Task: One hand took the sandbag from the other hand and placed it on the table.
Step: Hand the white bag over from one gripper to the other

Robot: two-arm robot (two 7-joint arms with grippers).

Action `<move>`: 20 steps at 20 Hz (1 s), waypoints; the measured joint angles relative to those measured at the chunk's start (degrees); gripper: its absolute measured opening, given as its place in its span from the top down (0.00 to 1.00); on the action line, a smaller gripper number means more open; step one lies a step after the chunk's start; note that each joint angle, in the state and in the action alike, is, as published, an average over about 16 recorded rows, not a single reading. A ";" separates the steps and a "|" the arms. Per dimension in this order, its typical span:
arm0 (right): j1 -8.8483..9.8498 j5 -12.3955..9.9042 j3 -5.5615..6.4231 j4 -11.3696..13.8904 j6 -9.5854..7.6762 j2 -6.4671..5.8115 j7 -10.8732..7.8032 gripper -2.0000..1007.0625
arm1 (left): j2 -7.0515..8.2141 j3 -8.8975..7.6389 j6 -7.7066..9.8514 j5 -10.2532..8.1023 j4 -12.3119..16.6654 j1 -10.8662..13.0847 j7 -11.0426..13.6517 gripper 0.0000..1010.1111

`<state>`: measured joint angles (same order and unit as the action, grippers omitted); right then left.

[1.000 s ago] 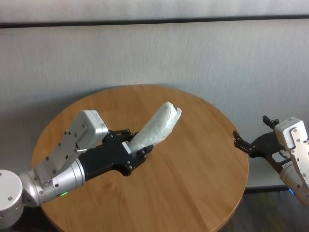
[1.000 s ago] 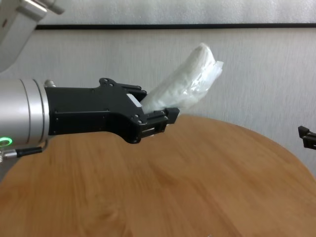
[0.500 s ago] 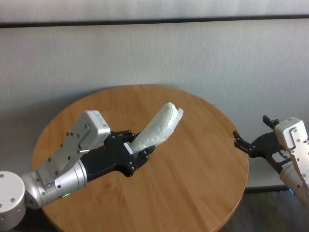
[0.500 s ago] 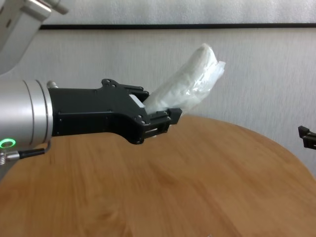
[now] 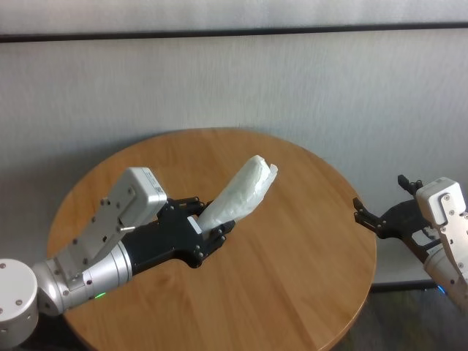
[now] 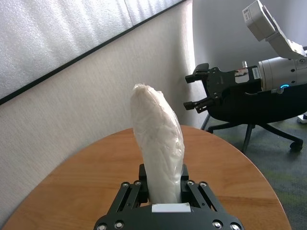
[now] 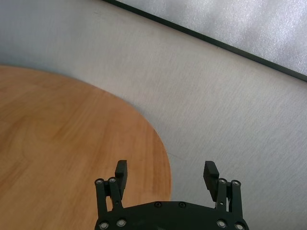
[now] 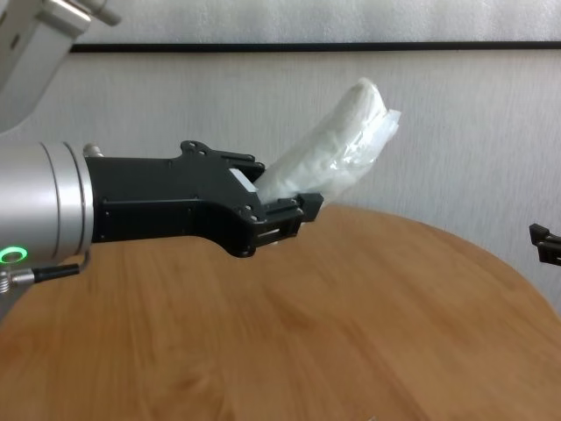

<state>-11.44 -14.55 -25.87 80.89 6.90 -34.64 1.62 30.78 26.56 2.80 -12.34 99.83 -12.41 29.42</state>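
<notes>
The left gripper (image 5: 208, 232), the one with the green ring light, is clamped on the lower end of the sandbag (image 5: 240, 193) and holds it raised above the middle of the table (image 5: 292, 292), nearer the left edge than the right; the pouch slants up and away from the claw, its free end pointing toward the far right edge and touching nothing. The right gripper (image 5: 368, 219) hangs just off the table's right edge with its jaws spread wide and nothing between them, well apart from the bag. The handover has not yet begun, so the step in hand is judged to be the approach. To do it well the right gripper should come in over the right edge and line its open fingers (image 7: 121, 171) across the bag's upper, free half, clear of the left claw, and close firmly on the thick part, not the loose crinkled plastic at the tip, which would likely slip. The left claw ought to let go only once that grip is sure, since the pouch is soft and may sag. Nothing else lies on the wood, so nothing stands in the way. A black office chair (image 6: 249, 120) sits beyond the far right edge, behind the right arm.
</notes>
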 joint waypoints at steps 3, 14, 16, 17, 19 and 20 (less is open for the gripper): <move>0.00 0.00 0.00 0.00 0.00 0.00 0.00 0.01 | 0.01 -0.02 -0.01 0.00 -0.02 -0.01 0.06 0.63; 0.00 0.00 0.00 0.00 0.00 0.00 0.00 0.01 | 0.05 -0.05 -0.06 0.00 -0.08 -0.05 0.17 0.63; 0.00 0.00 0.00 0.00 0.00 0.00 0.00 0.01 | 0.06 -0.05 -0.07 0.00 -0.09 -0.06 0.18 0.63; 0.00 0.00 0.00 0.00 0.00 0.00 0.00 0.01 | 0.06 -0.05 -0.08 0.00 -0.10 -0.06 0.18 0.63; 0.00 0.00 0.00 0.00 0.00 0.00 0.00 0.01 | 0.07 -0.05 -0.09 0.00 -0.10 -0.07 0.19 0.63; 0.00 0.00 0.00 0.00 0.00 0.00 0.00 0.01 | 0.07 -0.06 -0.09 0.00 -0.11 -0.07 0.20 0.63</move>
<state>-11.44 -14.55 -25.87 80.89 6.90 -34.64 1.62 30.84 26.51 2.71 -12.34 99.72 -12.49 29.61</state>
